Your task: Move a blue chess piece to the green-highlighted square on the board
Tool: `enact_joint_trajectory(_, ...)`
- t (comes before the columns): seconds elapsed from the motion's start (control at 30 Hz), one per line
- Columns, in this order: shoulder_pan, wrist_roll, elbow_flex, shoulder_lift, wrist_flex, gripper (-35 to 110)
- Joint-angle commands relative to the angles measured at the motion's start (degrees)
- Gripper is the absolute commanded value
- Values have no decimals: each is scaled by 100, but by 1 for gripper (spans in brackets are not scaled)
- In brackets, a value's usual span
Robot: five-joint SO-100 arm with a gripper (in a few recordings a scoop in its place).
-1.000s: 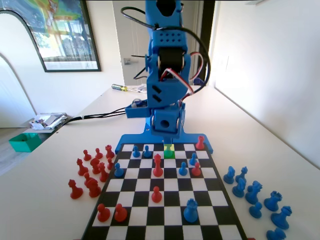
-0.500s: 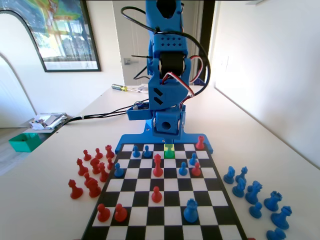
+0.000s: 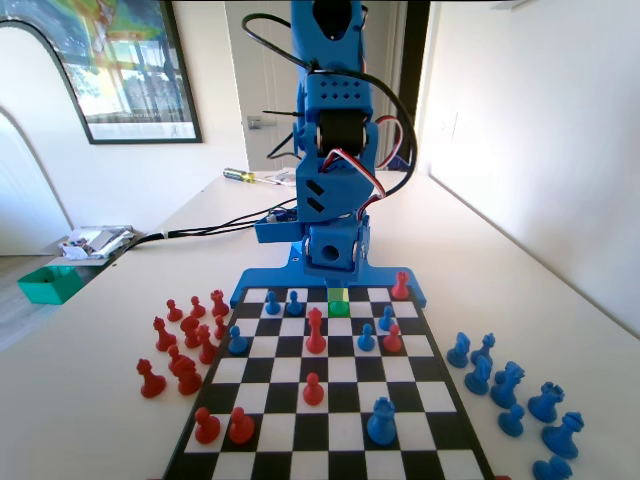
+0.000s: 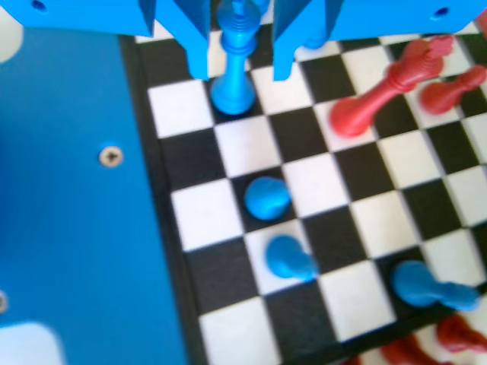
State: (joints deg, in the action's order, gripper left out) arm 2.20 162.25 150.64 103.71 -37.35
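Blue chess piece (image 4: 237,65): upright on a dark square of the board (image 4: 335,251), directly between the two jaw tips in the wrist view; base just below the tips, slim top rising into the gap.
Gripper (image 4: 240,72): jaws parted, one on each side of the piece's stem; contact with the stem cannot be told.
Green-highlighted square (image 3: 338,297): in the fixed view, far row of the board, just below the arm's base; a piece stands on it.
Near the jaws, wrist view: tall red piece (image 4: 384,87) lower right of the right jaw; two round-headed blue pawns (image 4: 266,198) below the jaws, well clear.
Obstruction: nothing between jaws and piece.
Change from the earlier frames: arm's wrist block hardly moved; green square still occupied.
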Motion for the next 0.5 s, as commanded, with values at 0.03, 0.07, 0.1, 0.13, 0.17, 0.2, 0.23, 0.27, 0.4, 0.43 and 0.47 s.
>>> enact_joint_trajectory(0.03,53,35,-668,466,-888,15)
enact_joint_trajectory(0.07,62,9,-844,510,-1143,15)
enact_joint_trajectory(0.1,62,0,-1020,554,-1389,15)
enact_joint_trajectory(0.13,62,-26,-1195,615,-1617,15)
enact_joint_trajectory(0.17,62,-70,-1345,686,-1819,15)
enact_joint_trajectory(0.2,70,-97,-1485,773,-2030,15)
enact_joint_trajectory(0.23,79,-132,-1644,853,-2268,14)
enact_joint_trajectory(0.27,79,-167,-1793,958,-2514,12)
enact_joint_trajectory(0.4,229,-993,-2505,1415,-3437,4)
enact_joint_trajectory(0.43,290,-1310,-2689,1547,-3621,3)
enact_joint_trajectory(0.47,343,-1626,-2874,1687,-3814,2)
